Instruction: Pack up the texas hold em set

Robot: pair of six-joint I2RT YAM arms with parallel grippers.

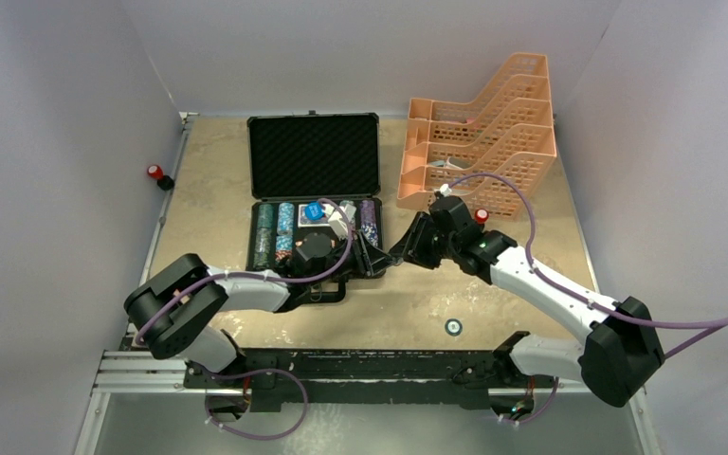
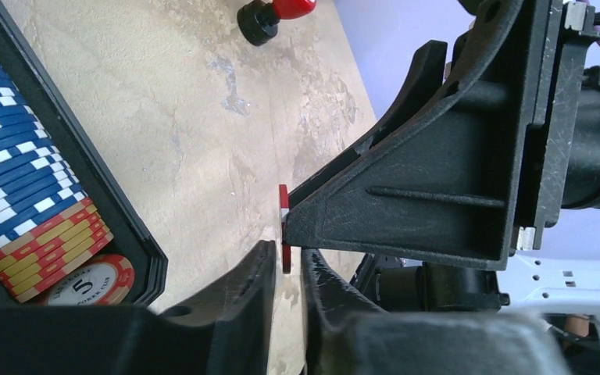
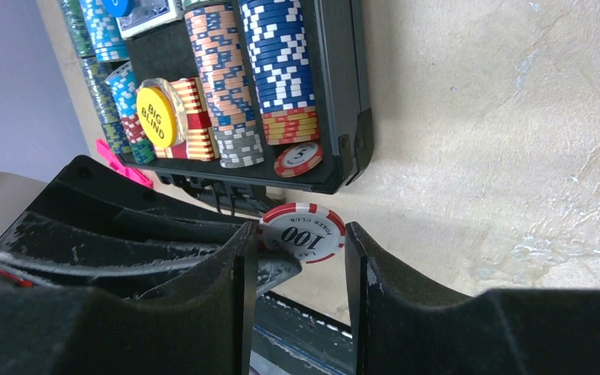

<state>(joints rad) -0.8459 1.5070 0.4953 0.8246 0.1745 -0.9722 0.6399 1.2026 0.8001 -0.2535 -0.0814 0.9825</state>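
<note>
Beside the corner of the briefcase (image 3: 357, 117), the right gripper (image 3: 298, 238) clamps the 100 chip (image 3: 303, 230); fingers of the left gripper (image 2: 288, 256) flank its rim, grip uncertain. Release right only once left pinches firmly.

Peach rack (image 1: 479, 133) hems the briefcase's (image 1: 313, 156) right; bare tabletop (image 1: 209, 190) lies left.

A peach lattice plastic tray rack (image 1: 479, 142) stands far right on the mottled beige bench (image 1: 408, 303). A red-capped black knob (image 1: 158, 175) sits beside its left edge.

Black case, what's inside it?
Rows of poker chips, a yellow Big Blind button and a card deck. The left arm hides part of the black case's tray from above.
</note>
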